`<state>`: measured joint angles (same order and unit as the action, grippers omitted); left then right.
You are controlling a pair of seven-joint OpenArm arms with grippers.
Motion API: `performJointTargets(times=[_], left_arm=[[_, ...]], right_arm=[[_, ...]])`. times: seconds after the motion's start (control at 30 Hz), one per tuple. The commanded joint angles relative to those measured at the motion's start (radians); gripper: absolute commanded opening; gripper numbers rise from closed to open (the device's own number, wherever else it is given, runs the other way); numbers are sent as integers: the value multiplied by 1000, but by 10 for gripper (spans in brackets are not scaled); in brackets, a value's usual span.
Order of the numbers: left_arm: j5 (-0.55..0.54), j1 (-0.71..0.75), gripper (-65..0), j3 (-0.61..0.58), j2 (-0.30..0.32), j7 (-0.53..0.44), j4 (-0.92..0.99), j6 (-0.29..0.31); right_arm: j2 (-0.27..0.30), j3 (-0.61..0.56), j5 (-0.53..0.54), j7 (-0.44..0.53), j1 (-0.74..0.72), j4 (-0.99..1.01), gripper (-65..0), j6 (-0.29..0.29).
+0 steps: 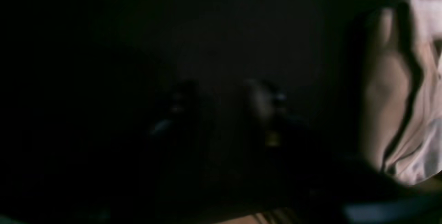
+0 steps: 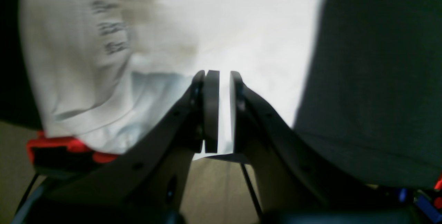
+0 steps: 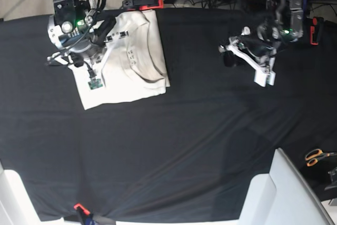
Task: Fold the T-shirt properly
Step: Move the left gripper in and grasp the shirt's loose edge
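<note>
Since the T-shirt (image 3: 129, 59) lies bunched into a compact, roughly rectangular stack directly under and just beside our right gripper (image 2: 221, 111), that arm is clearly the one placed to act on it; our left gripper (image 3: 263, 72) hangs well apart from the cloth, across a wide stretch of the black table cover (image 3: 200, 140). From the right gripper, the shirt spreads forward and off to one side, its long axis running away from the arm's base toward the open middle of the table, with one layer's edge lapped over another along the side nearer the left arm.

At the right wrist we see the two pads (image 2: 211, 110) standing a narrow slit apart with bright cream fabric showing through the gap. We judge them all but shut, and the cloth sits so close behind that we cannot rule out a thin fold between them. That view also shows faint dark printed lines (image 2: 108, 27) on the fabric, off to one side of the fingers, and an orange-red clamp (image 2: 65, 148) at the table edge below the shirt; the overhead camera gives both details too.

At the left wrist almost everything is dark; only a creased strip of the T-shirt (image 1: 404, 89) shows at the far side of the frame. Its fingers stand a little open.
</note>
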<state>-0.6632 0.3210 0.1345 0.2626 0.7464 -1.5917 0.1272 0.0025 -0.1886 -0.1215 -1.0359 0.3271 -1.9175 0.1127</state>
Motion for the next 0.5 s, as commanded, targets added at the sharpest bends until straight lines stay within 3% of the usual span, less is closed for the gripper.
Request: performJointTargets(times=[0.0,0.07,0.1,0.13,0.27,0.33,0.37,0.47], left_arm=[[-48,0,-257,3,11,-8,-11,4],[-115,0,-105,3,11,-8,-8,33],[-143,0,-31,3,11,-8,1,85],[-160,0,0,3,11,-8,11,147],[-163,-18,0,-3,-15,-8,92,421],[-162,-43,0,-37,-23,-8,173,523],[-162,-58,0,-54,-26,-8,216,562],[-162,-90,-12,-101,-29,-15,324,571]], right_arm=[[-2,8,7,13,-7,-15,-596,0],[0,18,7,13,-7,-13,-596,0],[0,18,7,15,-7,-13,-596,0],[0,18,7,15,-7,-13,-596,0],[0,16,7,15,-7,-13,-596,0],[0,16,7,15,-7,-13,-596,2],[0,16,7,15,-7,-13,-596,2],[0,14,7,15,-7,-13,-596,2]])
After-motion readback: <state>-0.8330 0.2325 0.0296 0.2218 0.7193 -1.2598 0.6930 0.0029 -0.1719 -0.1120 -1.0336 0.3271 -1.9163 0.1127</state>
